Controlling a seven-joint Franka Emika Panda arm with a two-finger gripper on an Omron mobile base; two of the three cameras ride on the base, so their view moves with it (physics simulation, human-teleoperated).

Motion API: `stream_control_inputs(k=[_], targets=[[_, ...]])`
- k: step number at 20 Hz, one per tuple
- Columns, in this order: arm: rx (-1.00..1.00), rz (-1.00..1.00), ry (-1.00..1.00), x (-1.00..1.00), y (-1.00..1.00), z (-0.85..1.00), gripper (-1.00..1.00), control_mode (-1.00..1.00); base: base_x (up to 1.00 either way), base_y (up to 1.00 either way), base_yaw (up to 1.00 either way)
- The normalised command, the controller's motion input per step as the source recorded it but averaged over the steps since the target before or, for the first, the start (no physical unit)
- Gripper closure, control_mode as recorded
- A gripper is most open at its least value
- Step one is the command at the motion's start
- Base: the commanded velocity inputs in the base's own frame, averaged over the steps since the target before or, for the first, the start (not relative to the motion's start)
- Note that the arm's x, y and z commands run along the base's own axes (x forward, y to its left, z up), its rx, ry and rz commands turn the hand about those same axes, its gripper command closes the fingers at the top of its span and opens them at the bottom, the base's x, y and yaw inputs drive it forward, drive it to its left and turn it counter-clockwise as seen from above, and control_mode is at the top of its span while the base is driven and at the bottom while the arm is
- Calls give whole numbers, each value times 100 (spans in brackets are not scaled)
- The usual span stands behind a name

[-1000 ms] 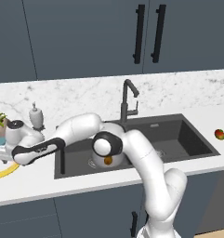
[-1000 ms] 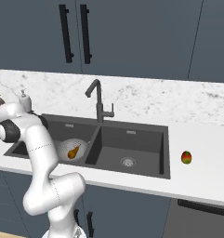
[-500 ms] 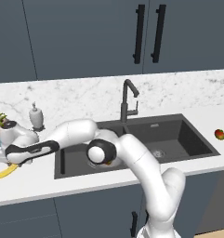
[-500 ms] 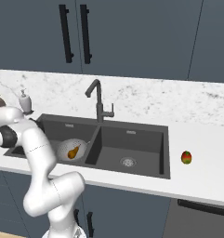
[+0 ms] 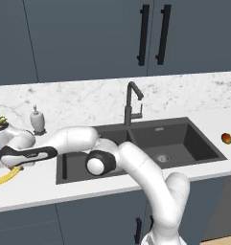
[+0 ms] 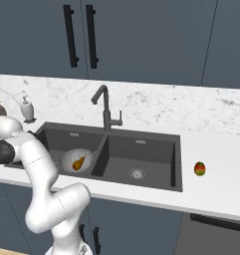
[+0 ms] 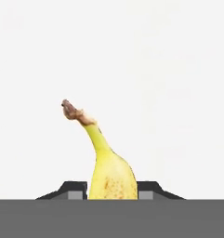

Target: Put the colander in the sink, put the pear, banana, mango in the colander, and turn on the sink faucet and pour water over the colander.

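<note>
Long curved yellow banana (image 7: 111,179) is lying on the white marble counter (image 5: 35,189) left of the dark grey double-basin sink (image 5: 193,143), its stem end pointing away in the hand view. The two-finger gripper (image 7: 112,189) is sitting low over it, one dark finger (image 7: 72,189) showing on each side of the fruit; cannot tell whether they are pressing it. In the left base view the banana (image 5: 5,177) is poking out under the hand. Small round silvery perforated colander (image 6: 76,160) is sitting in the left basin, brownish-golden pear (image 6: 78,162) inside. Red-green roundish mango (image 6: 199,169) is resting on the counter right of the sink. Tall dark faucet (image 6: 106,107) is standing behind the divider.
</note>
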Motion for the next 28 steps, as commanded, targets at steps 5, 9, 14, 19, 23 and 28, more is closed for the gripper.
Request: stream_control_inputs(k=[5, 9, 14, 19, 23, 28], targets=[[0, 0, 1, -2, -72, -3, 100, -100, 0, 0, 0], [0, 0, -1, -15, -80, -11, 100, -100, 0, 0, 0], [0, 0, -11, -25, -86, -13, 100, -100, 0, 0, 0], [2, 0, -11, -23, -95, -8, 100, -100, 0, 0, 0], [6, 0, -15, -21, -100, -3, 100, -100, 0, 0, 0], [16, -2, -20, -12, -100, 0, 100, -100, 0, 0, 0]])
